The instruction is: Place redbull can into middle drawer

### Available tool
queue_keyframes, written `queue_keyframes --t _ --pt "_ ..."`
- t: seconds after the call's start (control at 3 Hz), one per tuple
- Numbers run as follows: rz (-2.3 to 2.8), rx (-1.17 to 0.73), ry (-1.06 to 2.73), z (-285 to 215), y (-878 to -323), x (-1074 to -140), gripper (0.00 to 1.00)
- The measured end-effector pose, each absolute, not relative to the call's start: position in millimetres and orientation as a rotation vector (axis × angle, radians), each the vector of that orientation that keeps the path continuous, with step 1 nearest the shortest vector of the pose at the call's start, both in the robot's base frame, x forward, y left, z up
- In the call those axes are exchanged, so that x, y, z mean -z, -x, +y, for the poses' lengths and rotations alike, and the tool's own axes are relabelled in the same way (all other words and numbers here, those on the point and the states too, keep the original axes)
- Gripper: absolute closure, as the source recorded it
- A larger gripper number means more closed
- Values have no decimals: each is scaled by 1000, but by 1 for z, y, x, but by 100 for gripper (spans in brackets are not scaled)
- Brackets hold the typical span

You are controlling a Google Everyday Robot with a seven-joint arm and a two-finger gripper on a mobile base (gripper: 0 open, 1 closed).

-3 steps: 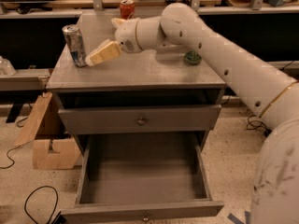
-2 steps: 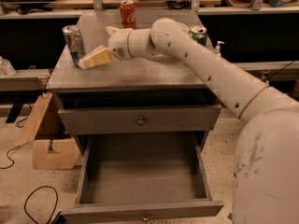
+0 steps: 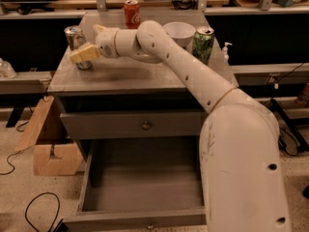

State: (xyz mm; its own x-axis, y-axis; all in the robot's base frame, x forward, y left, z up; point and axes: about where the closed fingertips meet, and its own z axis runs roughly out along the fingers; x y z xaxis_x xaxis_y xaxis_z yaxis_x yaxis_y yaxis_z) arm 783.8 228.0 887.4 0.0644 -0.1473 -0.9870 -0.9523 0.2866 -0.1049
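The redbull can stands upright at the left edge of the grey cabinet top. My gripper is at the can's right side, fingers apart. One tan finger crosses in front of the can's lower half. The other fingertip shows behind and to the right of it. I cannot tell whether the fingers touch the can. The middle drawer is pulled out wide open below, and its tray is empty. The upper drawer is shut.
A red cola can stands at the back edge, a white bowl and a green can at the back right. A cardboard box and cables lie on the floor to the left. My arm spans the cabinet top.
My gripper has moved left across the cabinet top and closed in on the redbull can. The can and the drawers have not moved.
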Motion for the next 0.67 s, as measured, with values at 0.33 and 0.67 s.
queue_keyframes --t 0.33,0.67 --pt "1335 -875 1128 241 -784 -901 25" --pt "1321 -877 1148 249 -773 -916 49"
